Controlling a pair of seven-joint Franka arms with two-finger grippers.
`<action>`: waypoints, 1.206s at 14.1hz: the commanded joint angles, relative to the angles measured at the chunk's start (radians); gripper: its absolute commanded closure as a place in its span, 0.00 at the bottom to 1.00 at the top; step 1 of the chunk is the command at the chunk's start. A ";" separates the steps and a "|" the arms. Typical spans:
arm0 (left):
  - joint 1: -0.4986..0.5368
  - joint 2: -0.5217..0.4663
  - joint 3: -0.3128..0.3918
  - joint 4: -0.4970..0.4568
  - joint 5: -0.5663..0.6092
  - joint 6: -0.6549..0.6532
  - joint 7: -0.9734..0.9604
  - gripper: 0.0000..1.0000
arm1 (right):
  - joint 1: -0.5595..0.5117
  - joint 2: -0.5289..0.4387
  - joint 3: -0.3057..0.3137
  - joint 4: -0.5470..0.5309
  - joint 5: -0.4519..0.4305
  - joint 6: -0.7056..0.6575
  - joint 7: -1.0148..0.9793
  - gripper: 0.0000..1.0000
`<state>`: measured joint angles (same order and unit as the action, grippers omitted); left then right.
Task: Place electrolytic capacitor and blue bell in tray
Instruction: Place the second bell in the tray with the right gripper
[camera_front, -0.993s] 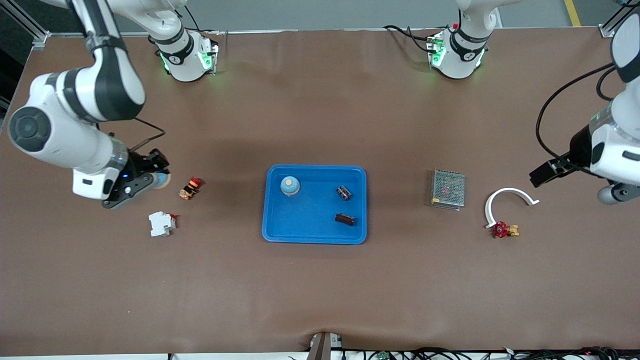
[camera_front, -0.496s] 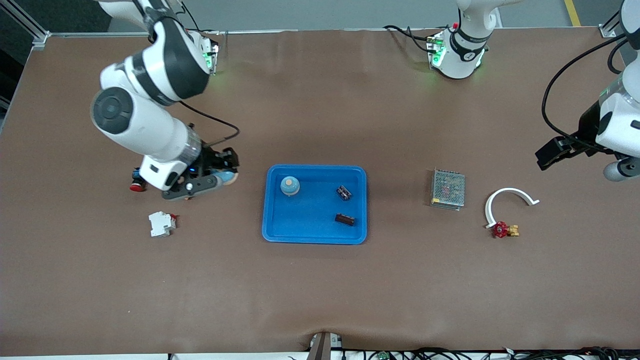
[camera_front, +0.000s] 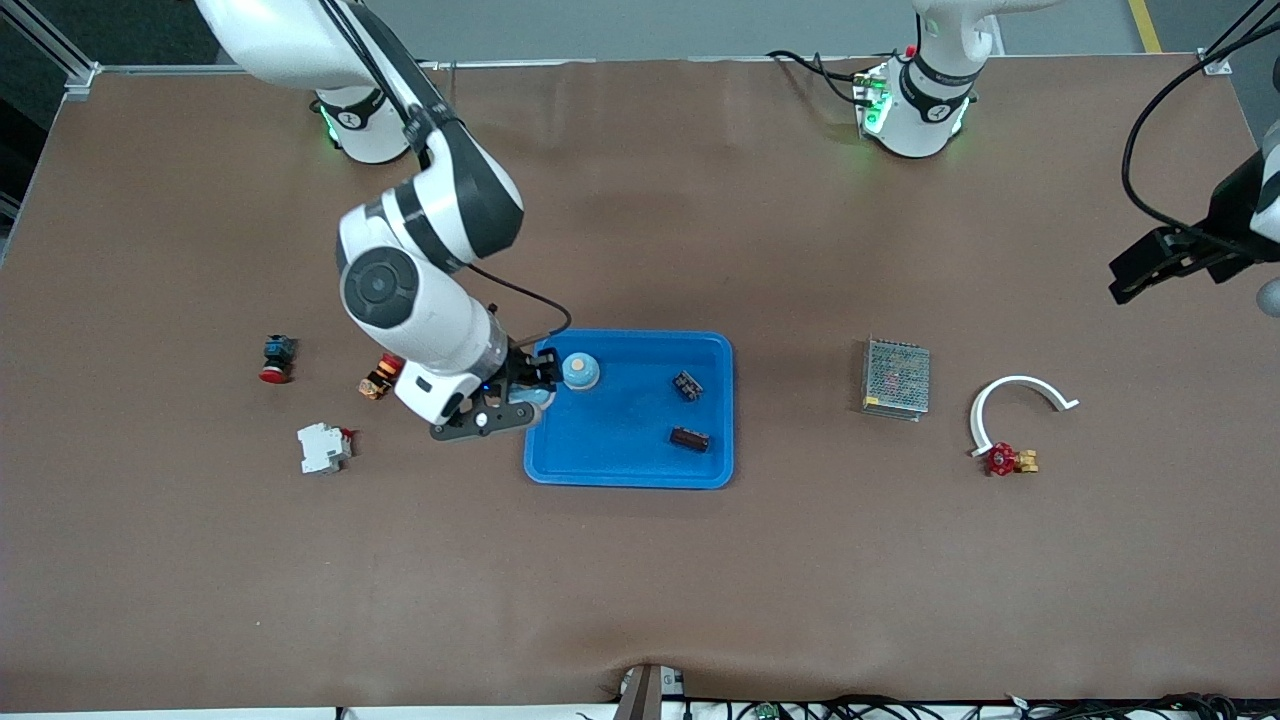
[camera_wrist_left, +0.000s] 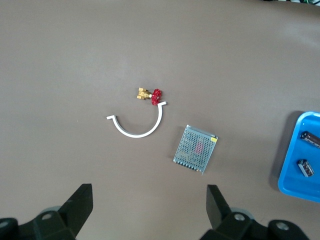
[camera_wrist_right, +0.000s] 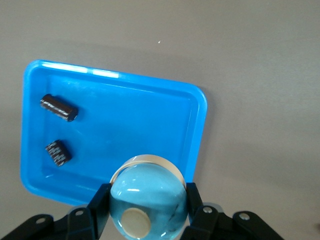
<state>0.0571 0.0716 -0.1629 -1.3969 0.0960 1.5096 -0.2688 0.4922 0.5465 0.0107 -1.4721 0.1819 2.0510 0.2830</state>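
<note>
My right gripper (camera_front: 532, 394) is shut on a light-blue bell (camera_wrist_right: 148, 199) and holds it over the rim of the blue tray (camera_front: 630, 480) at the end toward the right arm. A second blue bell (camera_front: 580, 371) sits in the tray right beside the gripper. Two dark electrolytic capacitors (camera_front: 686, 385) (camera_front: 690, 438) lie in the tray; they also show in the right wrist view (camera_wrist_right: 59, 108) (camera_wrist_right: 58, 153). My left gripper (camera_front: 1162, 262) is open and empty, high over the left arm's end of the table, its fingers (camera_wrist_left: 80, 200) wide apart.
A grey mesh box (camera_front: 896, 378), a white plastic arc (camera_front: 1015, 395) and a red-handled brass valve (camera_front: 1008, 460) lie toward the left arm's end. A red push button (camera_front: 275, 358), an orange-red part (camera_front: 380, 377) and a white breaker (camera_front: 323, 447) lie toward the right arm's end.
My right arm has carried the bell from the right arm's end of the table to the tray's edge. My left gripper has drawn away toward the left arm's end of the table.
</note>
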 joint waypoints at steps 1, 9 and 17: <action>-0.062 -0.078 0.055 -0.083 -0.022 0.003 0.020 0.00 | 0.014 0.059 -0.012 0.061 -0.025 0.011 0.028 0.60; -0.059 -0.118 0.072 -0.129 -0.045 0.000 0.097 0.00 | 0.040 0.173 -0.012 0.075 -0.042 0.149 0.030 0.60; -0.060 -0.104 0.068 -0.126 -0.047 0.001 0.097 0.00 | 0.066 0.276 -0.012 0.073 -0.045 0.241 0.028 0.60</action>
<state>-0.0020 -0.0143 -0.0982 -1.5048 0.0716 1.5083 -0.1939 0.5392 0.7829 0.0070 -1.4330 0.1563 2.2807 0.2870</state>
